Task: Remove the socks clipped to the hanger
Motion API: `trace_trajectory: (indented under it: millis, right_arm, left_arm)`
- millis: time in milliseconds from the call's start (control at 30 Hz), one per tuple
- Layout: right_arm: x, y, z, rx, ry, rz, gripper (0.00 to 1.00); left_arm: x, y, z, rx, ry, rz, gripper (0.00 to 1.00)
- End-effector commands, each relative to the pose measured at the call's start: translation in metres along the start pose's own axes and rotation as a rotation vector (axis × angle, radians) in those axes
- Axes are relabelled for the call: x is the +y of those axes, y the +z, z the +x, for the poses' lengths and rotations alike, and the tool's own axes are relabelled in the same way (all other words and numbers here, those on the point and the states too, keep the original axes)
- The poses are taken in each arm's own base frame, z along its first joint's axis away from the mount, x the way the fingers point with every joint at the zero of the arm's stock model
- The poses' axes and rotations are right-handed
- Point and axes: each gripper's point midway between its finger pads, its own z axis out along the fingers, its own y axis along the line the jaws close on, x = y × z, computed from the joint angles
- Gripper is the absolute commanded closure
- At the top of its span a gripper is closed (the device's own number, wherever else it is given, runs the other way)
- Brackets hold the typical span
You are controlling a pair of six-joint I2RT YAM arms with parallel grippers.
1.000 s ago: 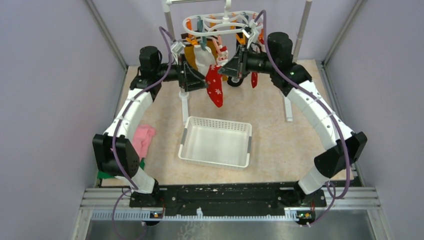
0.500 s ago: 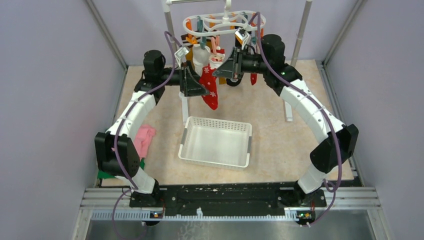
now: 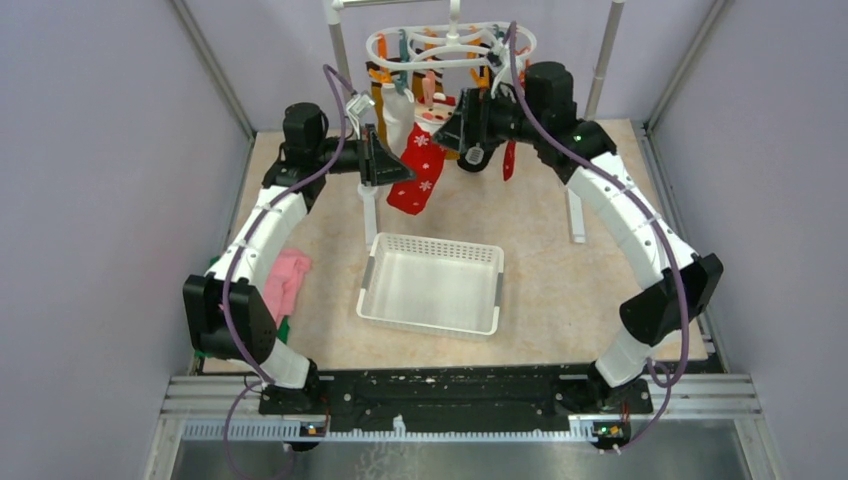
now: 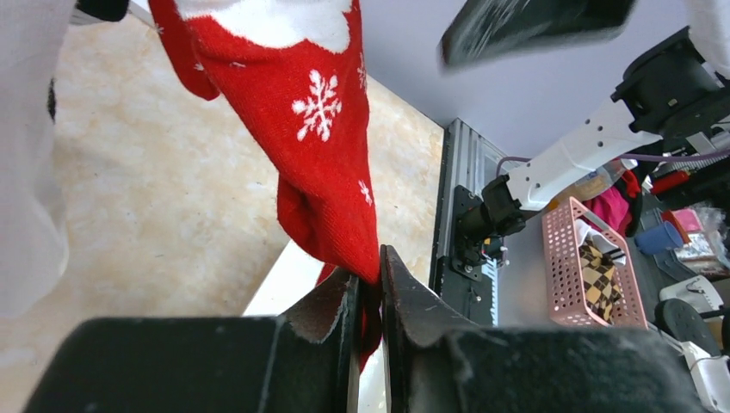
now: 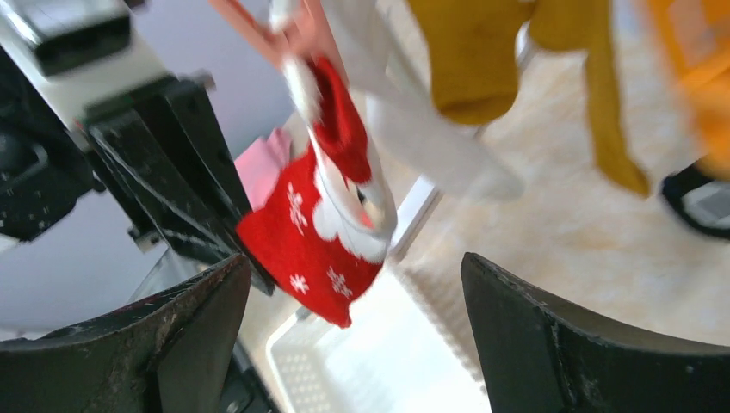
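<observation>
Hanger hangs over the far edge of the desk, about mid-width. Left gripper is clamped tight on the side edge of the red snowflake sock. That sock slants down and left from the hanger, cuff end up at a pinkish clip, blurry. Right gripper has its jaws spread wide and holds nothing. It sits up by the hanger's right side, facing the snowflake sock. White sock and mustard sock hang just beside the snowflake one. Plain red sock hangs further right, by the right arm. White basket sits mid-desk, nearer than the socks. Pink cloth lies near the left edge of the desk.
</observation>
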Motion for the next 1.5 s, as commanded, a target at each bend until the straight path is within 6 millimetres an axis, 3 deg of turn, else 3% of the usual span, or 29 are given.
trace_trajectory:
  millis: [0,133,367,800,1133,1267,1467]
  right_arm:
    - [0.015,-0.041,-0.082,-0.244,-0.203,0.109,0.08]
    - [0.029,-0.037,-0.114,-0.315,-0.27,0.063,0.1]
    - [0.046,-0.016,-0.13,-0.363,-0.358,-0.08,0.16]
    - [0.036,0.007,-0.113,-0.311,-0.33,-0.123,0.22]
    - [0.041,0.013,-0.126,-0.383,-0.308,-0.157,0.39]
    - [0.048,0.006,-0.132,-0.424,-0.302,-0.173,0.48]
    - [0.047,0.008,-0.128,-0.42,-0.281,-0.189,0.49]
  left_arm:
    - [-0.01,-0.004,-0.016,-0.031,0.085,-0.026,0.82]
    - [-0.01,-0.003,-0.017,-0.028,0.07,-0.019,0.82]
    - [-0.016,-0.003,-0.02,-0.034,0.046,-0.012,0.8]
    - [-0.029,-0.005,-0.026,-0.043,0.066,-0.004,0.79]
    - [-0.032,-0.003,-0.025,-0.042,0.066,-0.006,0.79]
    - [-0.032,0.0,-0.024,-0.04,0.064,-0.006,0.79]
    - [-0.033,0.003,-0.023,-0.037,0.061,-0.001,0.8]
